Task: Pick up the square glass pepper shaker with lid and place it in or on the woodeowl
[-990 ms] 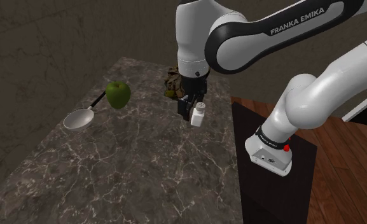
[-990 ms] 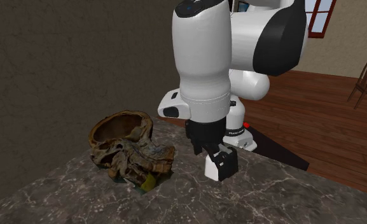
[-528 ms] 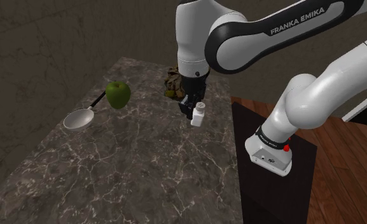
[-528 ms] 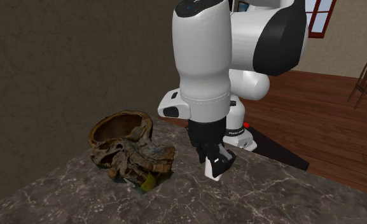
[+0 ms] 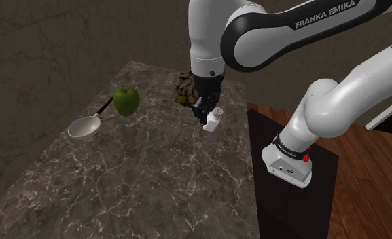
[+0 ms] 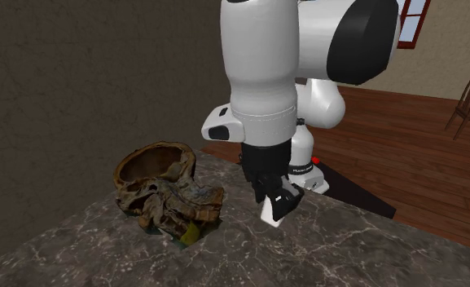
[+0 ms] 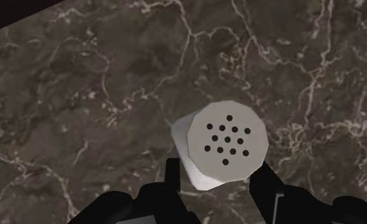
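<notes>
Shoulder view: your gripper point(image 5: 203, 111), clamped on the white pepper shaker point(image 5: 214, 119), has lifted it, now tilted, off the marble counter point(image 5: 153, 173) near its far edge. The wooden bowl point(image 5: 185, 84) waits just beside.

The worktop point(image 5: 140, 183) is dark grey-brown stone, veined all over with thin cream lines. The pepper shaker point(image 7: 226, 145) is plain white, and its flat light-grey lid is dotted with small black holes. The hand point(image 6: 275, 194) at the shaker is all black. It hangs under a white arm point(image 5: 208, 34) with dark joints and white lettering on a dark band. Just beyond the shaker, the bowl point(image 6: 180, 163) is mottled brown, streaked with tan, with a yellow-green patch low down. Well apart from the shaker, the apple point(image 5: 126, 100) is bright green. The spoon point(image 5: 84, 127) has a silver-grey head and a black handle. The floor point(image 6: 420, 163) is reddish-brown planks.
</notes>
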`<move>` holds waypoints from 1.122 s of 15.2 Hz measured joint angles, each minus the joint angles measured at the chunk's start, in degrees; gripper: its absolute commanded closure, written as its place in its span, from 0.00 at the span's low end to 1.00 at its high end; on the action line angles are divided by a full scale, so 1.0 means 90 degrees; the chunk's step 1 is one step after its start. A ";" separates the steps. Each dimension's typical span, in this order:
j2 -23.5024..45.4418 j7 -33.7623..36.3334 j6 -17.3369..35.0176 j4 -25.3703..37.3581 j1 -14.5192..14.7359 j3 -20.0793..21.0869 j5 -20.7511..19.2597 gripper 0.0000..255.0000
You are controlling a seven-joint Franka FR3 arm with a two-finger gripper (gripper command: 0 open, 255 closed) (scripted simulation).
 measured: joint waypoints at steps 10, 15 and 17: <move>-0.0317 -0.0011 -0.0903 0.0593 -0.0005 -0.0166 -0.0037 1.00; -0.0407 -0.0005 -0.1369 0.0966 -0.0021 -0.0248 -0.0076 1.00; -0.0410 0.0013 -0.1539 0.1135 -0.0027 -0.0265 -0.0091 1.00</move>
